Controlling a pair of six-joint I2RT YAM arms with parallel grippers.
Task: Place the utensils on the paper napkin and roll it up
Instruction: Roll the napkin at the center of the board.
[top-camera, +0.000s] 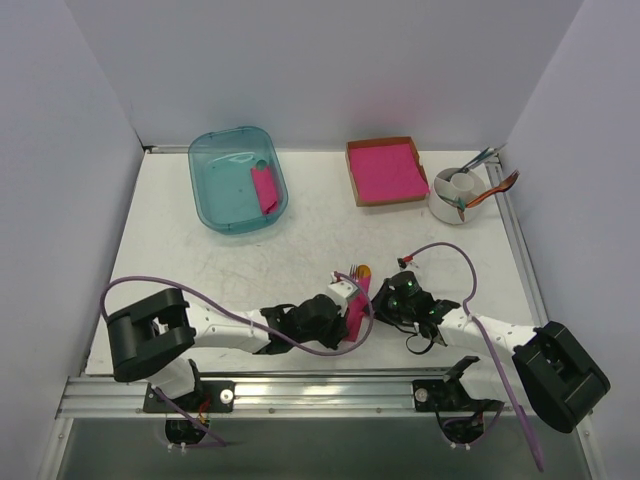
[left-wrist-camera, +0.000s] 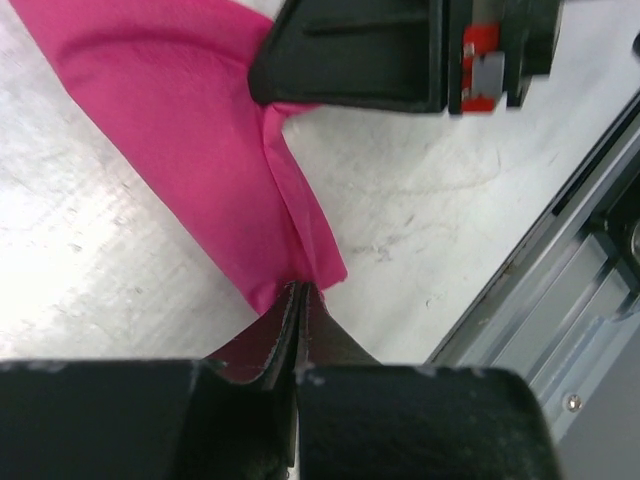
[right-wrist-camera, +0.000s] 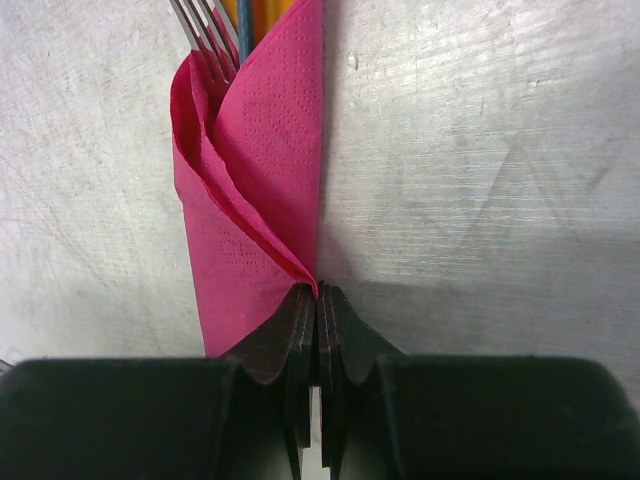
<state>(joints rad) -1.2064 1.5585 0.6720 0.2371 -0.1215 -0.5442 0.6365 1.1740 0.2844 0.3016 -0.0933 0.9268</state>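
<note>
Nearest edge: a metal rail (top-camera: 330, 388) ran along the front of the table (top-camera: 200, 270), with both arm bases fixed to it. Both arms reached inward and met just behind the rail, near the table's middle.

Left gripper (top-camera: 345, 318): jaws pressed together, clamped on the paper napkin (top-camera: 357, 306). In the left wrist view the fingertips lay flat against each other, with a corner of the magenta sheet caught between them. The sheet ran up and away from the pinch across the table surface.

Right gripper (top-camera: 378, 305): jaws also together, clamped on the same napkin from the right side. In the right wrist view the pinch sat where the folded layers came to a point.

The napkin was folded lengthways into a narrow wrap. It lay on the table between the two grippers, its long axis pointing away from the rail.

At the wrap's far end the tines of the fork (top-camera: 353, 270) stuck out. The orange spoon (top-camera: 364, 270) showed just beside them. The rest of both utensils was hidden inside the fold.

Far left of the table: a teal bin (top-camera: 215, 205) with one pink roll (top-camera: 265, 188) lying in it.

Far centre-right: a cardboard box (top-camera: 352, 170) holding a stack of pink sheets.

Just right of the box, near the back corner: a white cup (top-camera: 445, 205) with cutlery handles standing in it.
</note>
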